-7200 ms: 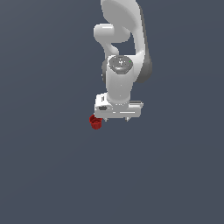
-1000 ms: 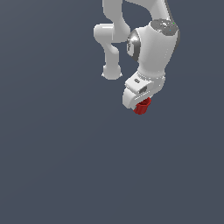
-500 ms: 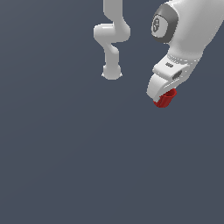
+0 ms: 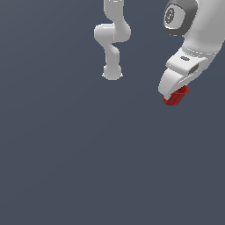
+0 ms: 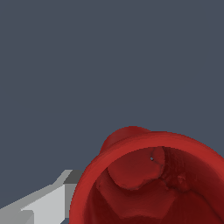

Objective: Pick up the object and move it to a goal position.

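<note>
Object [image 4: 176, 96] pinched in white gripper [image 4: 172, 94] fingers at exterior view's right; best carried steadily, grip firm.

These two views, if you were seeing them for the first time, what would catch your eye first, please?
The dark-red cup stands out at once: the only colour, clamped in the white gripper at the exterior view's upper right. In the wrist view its open mouth looms large, hollow inside showing. The background is plain grey floor.
</note>
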You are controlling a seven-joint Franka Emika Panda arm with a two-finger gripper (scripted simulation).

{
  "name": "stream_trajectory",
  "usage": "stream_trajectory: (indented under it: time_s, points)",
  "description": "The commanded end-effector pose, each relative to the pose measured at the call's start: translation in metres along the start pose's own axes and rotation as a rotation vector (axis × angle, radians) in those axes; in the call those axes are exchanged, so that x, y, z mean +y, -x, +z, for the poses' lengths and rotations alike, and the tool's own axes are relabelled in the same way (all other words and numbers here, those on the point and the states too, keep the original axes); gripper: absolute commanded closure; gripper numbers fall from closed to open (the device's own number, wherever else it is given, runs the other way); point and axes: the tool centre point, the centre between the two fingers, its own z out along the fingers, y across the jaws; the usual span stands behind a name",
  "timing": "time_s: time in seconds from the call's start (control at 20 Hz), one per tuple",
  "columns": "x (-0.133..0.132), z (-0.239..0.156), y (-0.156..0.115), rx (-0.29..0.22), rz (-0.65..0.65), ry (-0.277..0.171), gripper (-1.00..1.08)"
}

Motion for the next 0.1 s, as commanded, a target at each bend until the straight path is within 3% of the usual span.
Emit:
stream_trajectory:
  time_s: [0.0, 0.05]
  points:
    - [-0.0006, -0.0022, -0.0018, 0.001, 0.0, 0.001, 1.08]
    - [-0.0004, -0.0021, -0.0018, 0.001, 0.0, 0.001, 1.08]
